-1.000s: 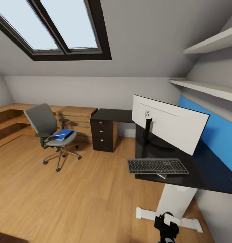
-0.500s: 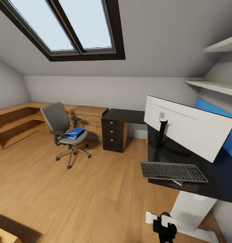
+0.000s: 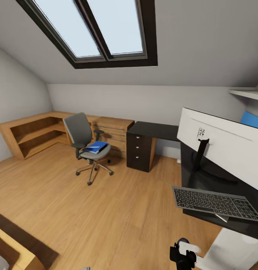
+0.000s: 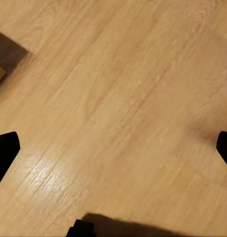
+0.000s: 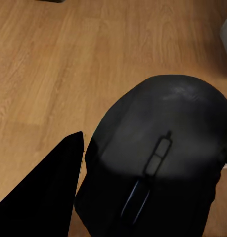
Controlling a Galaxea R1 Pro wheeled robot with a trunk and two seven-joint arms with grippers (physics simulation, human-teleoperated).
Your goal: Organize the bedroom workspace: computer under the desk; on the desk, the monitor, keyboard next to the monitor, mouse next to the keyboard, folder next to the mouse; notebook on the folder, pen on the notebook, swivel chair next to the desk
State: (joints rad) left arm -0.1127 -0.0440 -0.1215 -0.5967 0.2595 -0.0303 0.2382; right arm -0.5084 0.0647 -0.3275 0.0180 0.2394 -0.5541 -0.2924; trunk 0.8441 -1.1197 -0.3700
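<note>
The grey swivel chair (image 3: 83,139) stands on the floor left of the desk (image 3: 155,130), with the blue folder (image 3: 96,146) lying on its seat. On the desk's glossy black top stands the monitor (image 3: 226,144), its white back toward me. The keyboard (image 3: 215,202) lies at the desk's near edge, in front of the monitor. My right gripper (image 3: 183,258) hangs low by the desk's white leg. In the right wrist view my right gripper (image 5: 143,192) is shut on the black mouse (image 5: 160,158). My left gripper (image 4: 113,148) is open over bare floor. The pen lies on the folder; the computer and notebook are out of view.
A low light-wood cabinet (image 3: 31,131) with open shelves runs along the left and back walls to the dark drawer unit (image 3: 139,152). A wooden furniture corner (image 3: 11,249) juts in at the lower left. A wall shelf (image 3: 249,93) hangs above the desk. Wood floor (image 3: 106,210) lies between me and the chair.
The whole head view has swung left, so chair, desk, monitor and keyboard sit further right in the picture. The things themselves have not moved. A wooden corner has come into view.
</note>
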